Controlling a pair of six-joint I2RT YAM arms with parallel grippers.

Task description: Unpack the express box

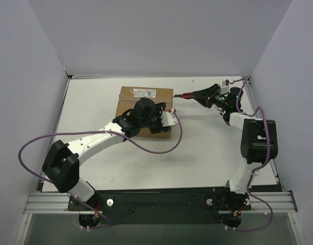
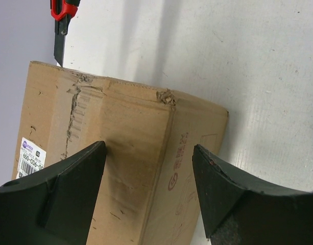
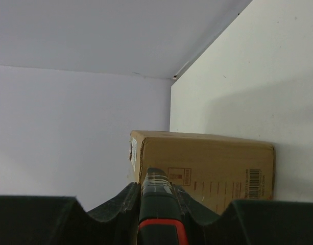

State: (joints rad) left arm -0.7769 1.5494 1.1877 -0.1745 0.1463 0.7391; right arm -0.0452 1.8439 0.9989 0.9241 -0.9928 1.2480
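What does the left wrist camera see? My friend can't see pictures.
A brown express box on a white table shows between the left gripper's open black fingers. The blade tip of a red-handled knife reaches the box's far edge.

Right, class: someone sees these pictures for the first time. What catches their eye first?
The closed brown express box, far middle of the table, stands out. The right gripper holds a red-handled utility knife, blade tip at the box's far right corner. The left gripper hangs open over the box top.
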